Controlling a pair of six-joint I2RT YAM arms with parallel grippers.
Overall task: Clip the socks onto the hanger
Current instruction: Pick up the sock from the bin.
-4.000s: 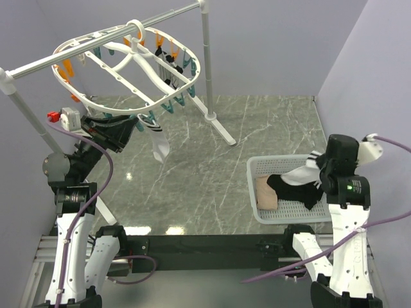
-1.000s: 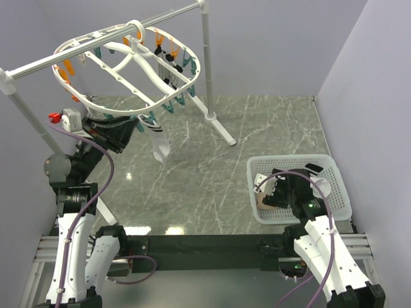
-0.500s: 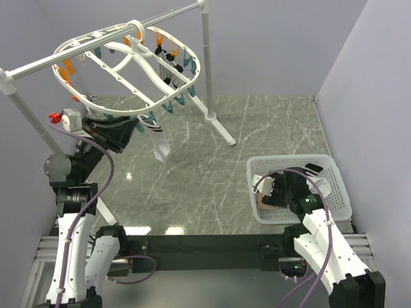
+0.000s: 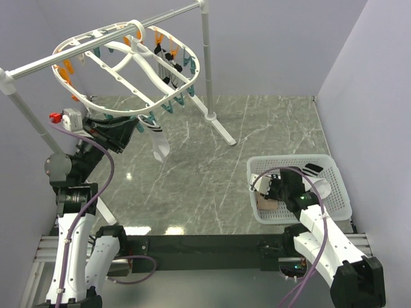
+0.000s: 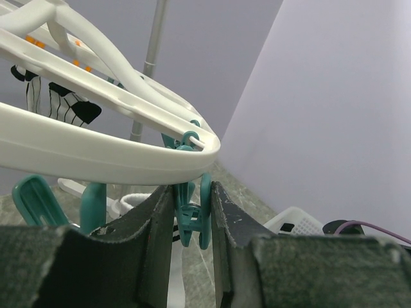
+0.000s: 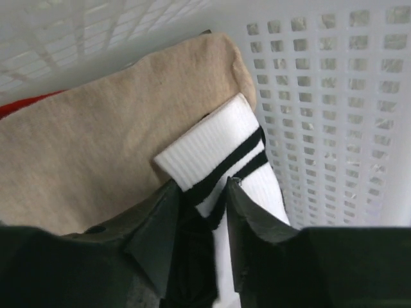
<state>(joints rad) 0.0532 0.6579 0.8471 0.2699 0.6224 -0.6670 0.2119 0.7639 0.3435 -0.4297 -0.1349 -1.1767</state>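
Pickup step: right gripper (image 6: 202,192) half-open astride striped sock (image 6: 212,138) in basket (image 6: 334,96), grip uncertain; left gripper (image 5: 191,199) pinching teal clip (image 5: 194,224) on hanger (image 5: 96,151). Next: clamp, lift, carry to clip.

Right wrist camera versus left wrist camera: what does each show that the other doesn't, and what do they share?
Only right wrist: the right gripper, fingers either side of a white ribbed sock with two black bands, lying on a pinkish-beige sock. Only left wrist: the left gripper shut on a teal plastic clip under the white oval plastic hanger, a thin-striped black-and-white sock hanging behind. Both: the white lattice plastic basket.
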